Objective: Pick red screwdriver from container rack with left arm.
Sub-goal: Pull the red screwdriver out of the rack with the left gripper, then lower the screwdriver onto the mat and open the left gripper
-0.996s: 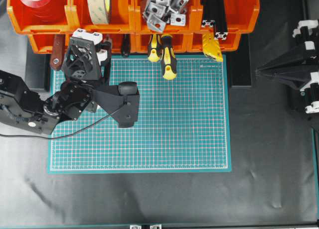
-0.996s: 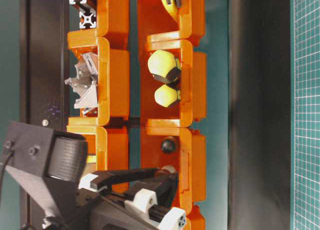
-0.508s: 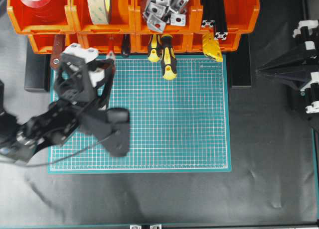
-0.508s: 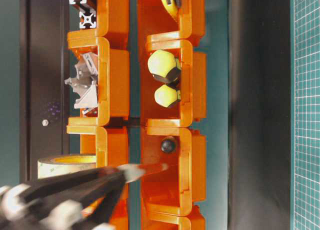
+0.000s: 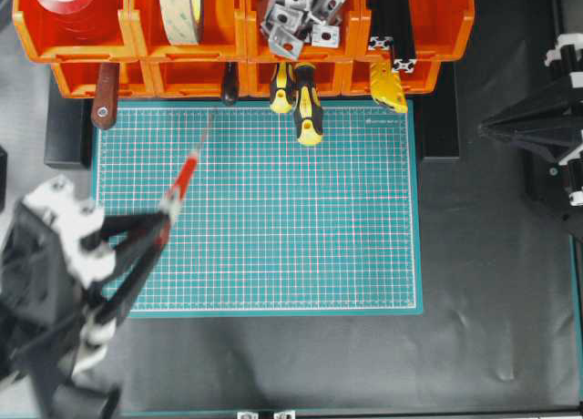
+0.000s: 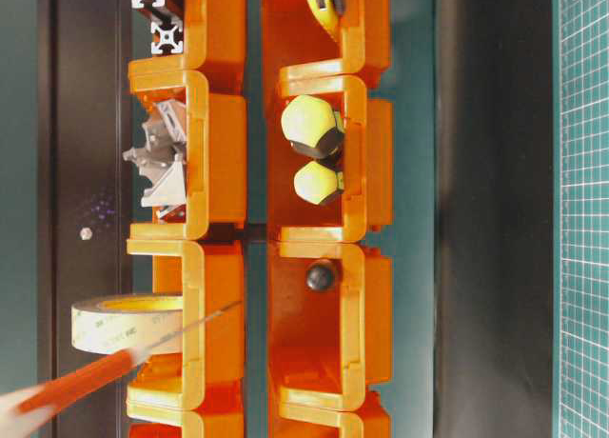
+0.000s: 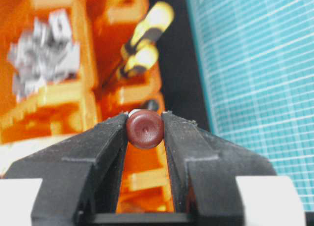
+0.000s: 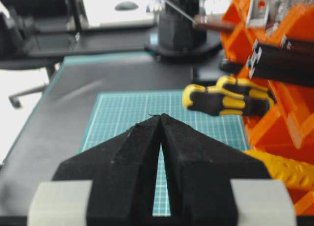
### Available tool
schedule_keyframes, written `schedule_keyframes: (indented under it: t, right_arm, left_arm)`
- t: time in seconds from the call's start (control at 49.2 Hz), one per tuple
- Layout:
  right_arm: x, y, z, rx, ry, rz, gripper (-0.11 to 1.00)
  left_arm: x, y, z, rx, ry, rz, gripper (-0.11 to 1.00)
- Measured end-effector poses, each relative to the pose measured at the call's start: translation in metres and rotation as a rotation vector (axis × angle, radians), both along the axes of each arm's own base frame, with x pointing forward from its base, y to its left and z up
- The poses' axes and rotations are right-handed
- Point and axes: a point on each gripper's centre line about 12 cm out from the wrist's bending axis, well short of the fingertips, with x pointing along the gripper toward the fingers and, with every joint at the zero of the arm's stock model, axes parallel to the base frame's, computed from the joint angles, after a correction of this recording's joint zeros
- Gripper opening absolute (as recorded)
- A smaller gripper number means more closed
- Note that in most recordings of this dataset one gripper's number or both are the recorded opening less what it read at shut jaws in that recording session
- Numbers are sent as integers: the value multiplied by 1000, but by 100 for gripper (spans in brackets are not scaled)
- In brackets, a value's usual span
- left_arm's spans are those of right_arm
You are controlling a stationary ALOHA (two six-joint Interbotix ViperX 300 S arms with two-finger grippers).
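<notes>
The left gripper [image 7: 145,130] is clamped on the dark butt end of the red screwdriver [image 5: 180,185], out over the green cutting mat [image 5: 319,237], clear of the container rack [image 5: 237,36]. It looks light and stiff, with a smooth, slippery handle. An end grip like that could let it pivot, so mid-handle seems safer.

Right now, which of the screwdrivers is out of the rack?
The red screwdriver, clamped in the left gripper over the green mat; the yellow-and-black screwdrivers sit in the container rack.
</notes>
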Motion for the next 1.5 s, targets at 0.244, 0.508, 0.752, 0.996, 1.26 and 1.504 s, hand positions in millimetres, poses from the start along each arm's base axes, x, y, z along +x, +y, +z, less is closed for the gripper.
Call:
schedule_keyframes:
  t: [0.244, 0.508, 0.752, 0.996, 1.26, 1.504]
  right_arm:
    - [-4, 0, -6, 28, 65, -2, 0]
    - [-10, 0, 5, 138, 40, -16, 0]
    - [-10, 0, 6, 152, 38, -15, 0]
    - [-14, -2, 5, 151, 74, -27, 0]
    - [-16, -3, 1, 150, 107, -38, 0]
    - [-17, -6, 2, 151, 99, -57, 0]
  left_arm:
    - [5, -35, -6, -8, -10, -116, 24]
    - [17, -38, -39, -12, -4, -245, 24]
    - [37, 3, -85, -31, 30, -280, 24]
    - [50, 44, -133, -100, 69, -229, 24]
    - [63, 54, -159, -137, 94, -219, 24]
    - [68, 58, -162, -152, 88, -226, 24]
